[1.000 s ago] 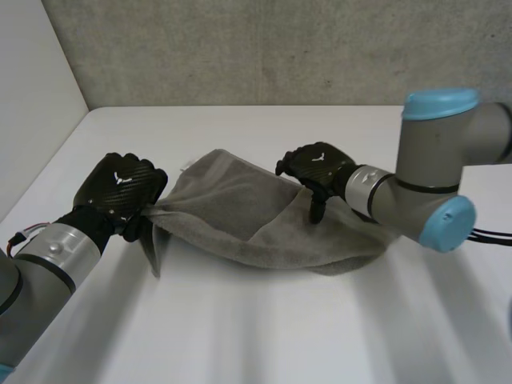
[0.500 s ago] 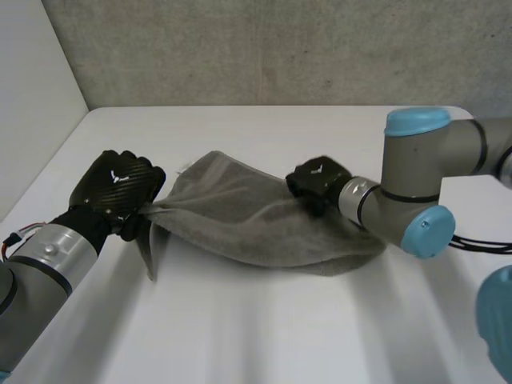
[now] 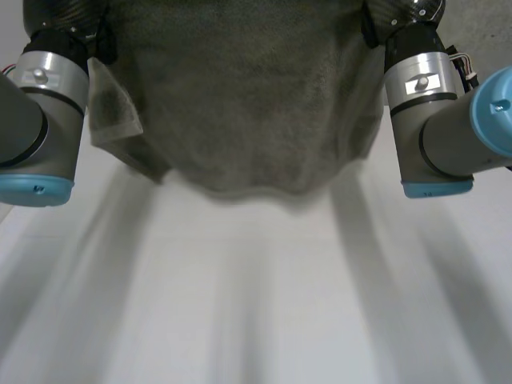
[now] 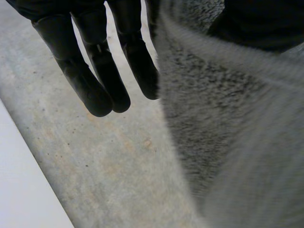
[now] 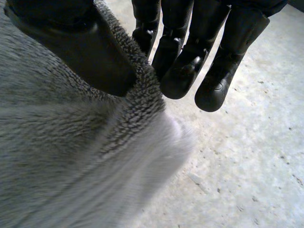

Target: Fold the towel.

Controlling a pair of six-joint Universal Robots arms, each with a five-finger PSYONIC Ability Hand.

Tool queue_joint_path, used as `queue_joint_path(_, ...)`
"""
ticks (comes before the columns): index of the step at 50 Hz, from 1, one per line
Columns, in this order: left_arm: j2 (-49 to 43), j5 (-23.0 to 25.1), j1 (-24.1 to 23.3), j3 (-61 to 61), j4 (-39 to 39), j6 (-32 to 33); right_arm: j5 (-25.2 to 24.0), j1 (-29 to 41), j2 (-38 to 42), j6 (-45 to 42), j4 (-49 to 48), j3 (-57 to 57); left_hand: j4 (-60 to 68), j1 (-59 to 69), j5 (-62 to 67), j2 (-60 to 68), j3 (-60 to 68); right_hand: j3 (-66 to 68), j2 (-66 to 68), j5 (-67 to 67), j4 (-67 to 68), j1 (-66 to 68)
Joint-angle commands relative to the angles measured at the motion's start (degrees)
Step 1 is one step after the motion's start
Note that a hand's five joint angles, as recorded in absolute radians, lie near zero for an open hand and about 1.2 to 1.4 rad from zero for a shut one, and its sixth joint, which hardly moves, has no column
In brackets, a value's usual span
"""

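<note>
Up high, the grey towel (image 3: pixel 240 96) hangs over the white bench (image 3: pixel 256 312), spread wide between the two raised arms. The left hand (image 4: pixel 95 61) pinches one end of its top edge between thumb and straight fingers. The right hand (image 5: pixel 80 42) pinches the other end the same way.

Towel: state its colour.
Plain grey towel; the head view shows it best.
</note>
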Motion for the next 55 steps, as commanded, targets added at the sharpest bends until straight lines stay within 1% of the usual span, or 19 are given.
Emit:
queue_joint_path(1, -0.22, 5.52, -0.92, -6.77, -6.11, -4.12, -9.09, -0.12, -1.68, 0.06, 15.41, 7.5, -8.28, -6.64, -17.54, -8.7, -8.86, 3.35, 4.86, 4.01, 3.14, 4.59)
queue_joint_path(3, -0.22, 8.58, -0.92, -14.64, -6.46, -3.42, -11.1, -0.91, -1.51, -1.43, 21.79, 10.99, -8.45, -6.81, -17.7, -8.87, -9.03, 3.35, 4.86, 4.01, 3.14, 4.59)
queue_joint_path(6, -0.22, 9.65, -0.74, -18.81, -6.46, -1.83, -11.29, -1.88, -1.68, -3.19, 24.9, 12.86, -8.45, -6.81, -17.7, -8.87, -9.03, 3.35, 4.86, 4.01, 3.14, 4.59)
queue_joint_path(8, 0.31, 11.22, 0.31, -26.33, -6.29, 3.85, -11.99, -3.02, -2.38, -8.79, 30.85, 17.75, -8.45, -6.81, -17.7, -8.87, -9.03, 3.35, 4.86, 4.01, 3.14, 4.59)
queue_joint_path(9, 0.31, 11.23, 0.31, -26.37, -6.28, 3.88, -11.99, -3.02, -2.39, -8.82, 30.88, 17.78, -8.45, -6.81, -17.7, -8.87, -9.03, 3.35, 4.86, 4.01, 3.14, 4.59)
queue_joint_path(11, 0.66, 11.67, 2.06, -32.84, -6.11, 10.88, -11.64, -3.64, -2.74, -17.3, 36.65, 22.33, -8.61, -6.98, -17.87, -9.03, -9.2, 3.35, 4.86, 4.01, 3.14, 4.59)
queue_joint_path(12, 0.66, 11.67, 2.07, -32.87, -6.11, 10.91, -11.64, -3.64, -2.74, -17.34, 36.68, 22.35, -8.61, -6.98, -17.87, -9.04, -9.2, 3.35, 4.86, 4.01, 3.14, 4.59)
queue_joint_path(14, 2.76, 11.84, 3.73, -38.3, -5.58, 17.04, -10.94, -4.51, -3.61, -25.13, 41.66, 26.2, -8.61, -6.98, -17.87, -9.03, -9.2, 3.35, 4.86, 4.01, 3.14, 4.59)
queue_joint_path(18, 5.75, 12.54, 4.79, -42.0, -4.88, 19.96, -10.67, -6.01, -5.71, -28.5, 45.54, 28.93, -8.78, -7.15, -18.04, -9.2, -9.37, 3.35, 4.86, 4.01, 3.14, 4.59)
queue_joint_path(19, 6.63, 13.42, 5.14, -43.23, -4.27, 19.97, -10.93, -6.45, -7.21, -28.07, 47.12, 29.81, -8.95, -7.31, -18.21, -9.37, -9.53, -8.09, -6.57, -7.42, -8.29, -6.84)
queue_joint_path(20, 6.64, 13.43, 5.15, -43.24, -4.26, 19.97, -10.94, -6.45, -7.22, -28.07, 47.14, 29.82, -8.95, -7.32, -18.21, -9.37, -9.54, -8.2, -6.68, -7.54, -8.4, -6.96)
queue_joint_path(22, 7.86, 15.0, 5.06, -44.47, -3.3, 19.97, -11.81, -6.89, -10.11, -25.88, 48.45, 30.61, -9.29, -7.65, -18.54, -9.71, -9.87, -44.53, -43.01, -43.87, -44.73, -43.29)
queue_joint_path(23, 7.87, 15.01, 5.06, -44.47, -3.3, 19.97, -11.81, -6.89, -10.12, -25.87, 48.46, 30.61, -9.29, -7.65, -18.55, -9.71, -9.87, -44.7, -43.18, -44.04, -44.9, -43.46)
queue_joint_path(24, 8.83, 15.44, 5.14, -44.82, -3.12, 19.88, -11.99, -7.24, -11.51, -24.3, 48.46, 30.78, -9.29, -7.65, -18.55, -9.71, -9.87, -54.53, -53.01, -53.87, -54.73, -53.28)
queue_joint_path(28, 9.8, 15.62, 5.15, -45.09, -2.77, 19.79, -13.4, -8.12, -14.25, -20.42, 48.02, 30.79, -9.46, -7.82, -18.71, -9.88, -10.04, -55.97, -54.45, -55.31, -56.18, -54.73)
queue_joint_path(30, 9.8, 15.62, 5.15, -45.09, -2.77, 19.79, -15.58, -9.35, -16.18, -16.14, 47.49, 30.7, -9.46, -7.82, -18.71, -9.88, -10.04, -58.99, -57.47, -58.32, -59.19, -57.74)
queue_joint_path(38, 9.63, 15.54, 5.23, -45.26, -1.45, 19.7, -18.49, -11.37, -16.8, -7.86, 46.79, 28.68, -9.62, -7.99, -18.88, -10.04, -10.21, -58.84, -57.32, -58.17, -59.04, -57.59)
queue_joint_path(46, 9.63, 15.62, 5.32, -45.44, -1.45, 19.79, -17.79, -11.81, -12.94, -7.76, 49.59, 27.36, -9.96, -8.33, -19.22, -10.38, -10.55, -57.49, -55.97, -56.83, -57.69, -56.24)
queue_joint_path(55, 8.92, 15.62, 5.76, -44.83, -1.36, 19.7, -18.93, -13.66, -13.02, -8.12, 52.59, 30.7, -10.13, -8.49, -19.39, -10.55, -10.71, -58.16, -56.64, -57.5, -58.36, -56.92)
